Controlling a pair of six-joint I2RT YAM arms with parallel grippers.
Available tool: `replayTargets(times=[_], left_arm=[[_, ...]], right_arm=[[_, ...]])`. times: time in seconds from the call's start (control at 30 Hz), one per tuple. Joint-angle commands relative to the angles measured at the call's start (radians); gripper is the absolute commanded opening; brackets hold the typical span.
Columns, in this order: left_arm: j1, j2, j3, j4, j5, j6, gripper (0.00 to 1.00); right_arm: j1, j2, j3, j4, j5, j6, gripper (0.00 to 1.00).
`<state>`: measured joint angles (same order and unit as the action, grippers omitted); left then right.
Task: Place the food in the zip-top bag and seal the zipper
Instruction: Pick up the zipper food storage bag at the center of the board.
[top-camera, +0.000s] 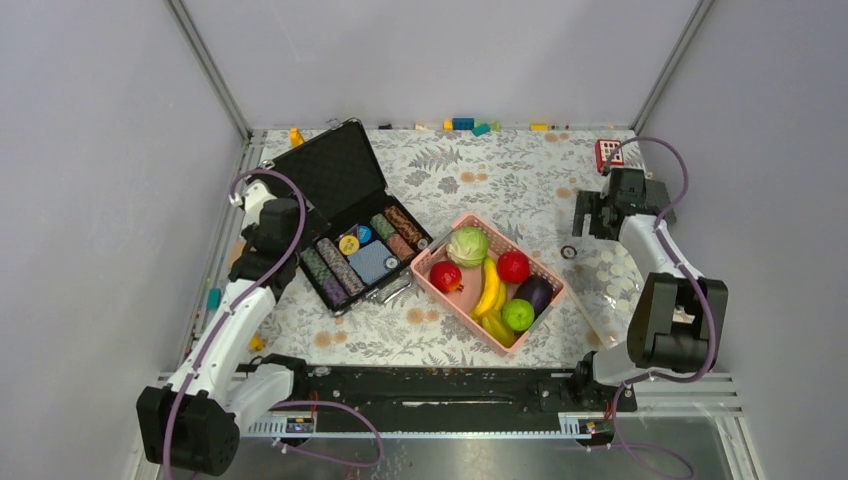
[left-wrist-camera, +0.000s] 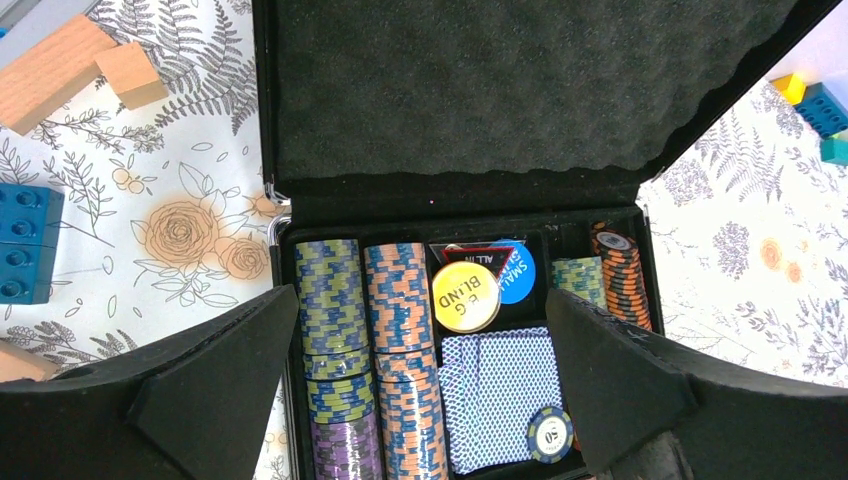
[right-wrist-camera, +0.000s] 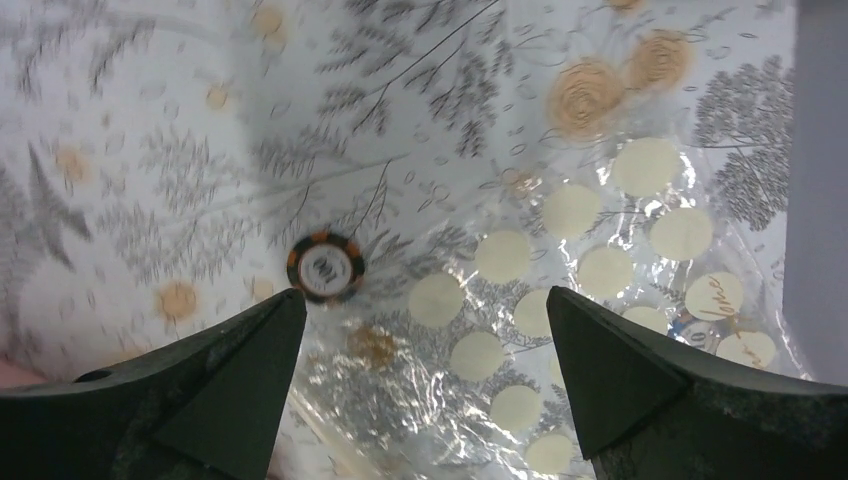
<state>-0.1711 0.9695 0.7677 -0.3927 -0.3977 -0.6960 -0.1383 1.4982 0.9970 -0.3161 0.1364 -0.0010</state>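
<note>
The food lies in a pink slatted basket (top-camera: 548, 283): a pale green cabbage (top-camera: 467, 245), a red pomegranate, another round red fruit, yellow bananas (top-camera: 489, 288), a purple eggplant (top-camera: 534, 293) and a green lime (top-camera: 518, 314). The clear zip-top bag (top-camera: 612, 278) lies flat on the table right of the basket, printed with pale round dots. My right gripper (top-camera: 588, 222) hovers open and empty above the bag's far edge (right-wrist-camera: 560, 330). My left gripper (top-camera: 290, 215) is open and empty over the poker case. I cannot clearly make out the zipper.
An open black poker case (top-camera: 345, 170) with chip stacks (left-wrist-camera: 400, 330) and cards stands left of the basket. A loose poker chip (top-camera: 568, 252) (right-wrist-camera: 325, 267) lies by the bag. Toy bricks (top-camera: 462, 124) line the back edge. A red item (top-camera: 608, 153) sits back right. Wooden blocks (left-wrist-camera: 60, 70) lie left of the case.
</note>
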Motion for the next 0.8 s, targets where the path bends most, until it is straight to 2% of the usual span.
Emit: replayTargets(times=[0.0, 0.17, 0.23, 0.27, 0.4, 0.43, 0.5, 0.53, 0.57, 0.63, 0.77], left_arm=[[0.004, -0.005, -0.017, 0.053, -0.013, 0.02, 0.99], [0.004, 0.023, -0.002, 0.032, -0.02, 0.022, 0.99], [0.004, 0.021, -0.004, 0.034, -0.019, 0.019, 0.99], [0.004, 0.019, -0.006, 0.037, -0.019, 0.021, 0.99], [0.004, 0.014, -0.022, 0.061, -0.001, 0.02, 0.99], [0.005, 0.014, -0.024, 0.066, 0.002, 0.021, 0.99], [0.004, 0.019, -0.023, 0.063, -0.006, 0.022, 0.99], [0.004, 0.021, -0.02, 0.057, -0.016, 0.023, 0.99], [0.004, 0.021, -0.016, 0.05, -0.025, 0.021, 0.99], [0.005, 0.019, -0.015, 0.046, -0.032, 0.02, 0.99], [0.004, 0.004, -0.022, 0.049, -0.032, 0.018, 0.99]], right_arm=[[0.009, -0.023, -0.029, -0.152, -0.18, -0.334, 1.0], [0.009, 0.163, 0.103, -0.313, -0.157, -0.379, 1.0], [0.009, 0.216, 0.117, -0.351, -0.227, -0.405, 1.0], [0.009, 0.235, 0.116, -0.368, -0.283, -0.448, 0.89], [0.012, 0.299, 0.186, -0.53, -0.334, -0.594, 0.94], [0.013, 0.307, 0.188, -0.532, -0.293, -0.602, 0.98], [0.013, 0.324, 0.19, -0.52, -0.194, -0.61, 0.92], [0.012, 0.332, 0.197, -0.529, -0.167, -0.622, 0.98], [0.013, 0.334, 0.202, -0.524, -0.146, -0.63, 0.99], [0.013, 0.326, 0.186, -0.46, -0.064, -0.631, 1.0], [0.012, 0.293, 0.143, -0.308, 0.005, -0.649, 1.0]])
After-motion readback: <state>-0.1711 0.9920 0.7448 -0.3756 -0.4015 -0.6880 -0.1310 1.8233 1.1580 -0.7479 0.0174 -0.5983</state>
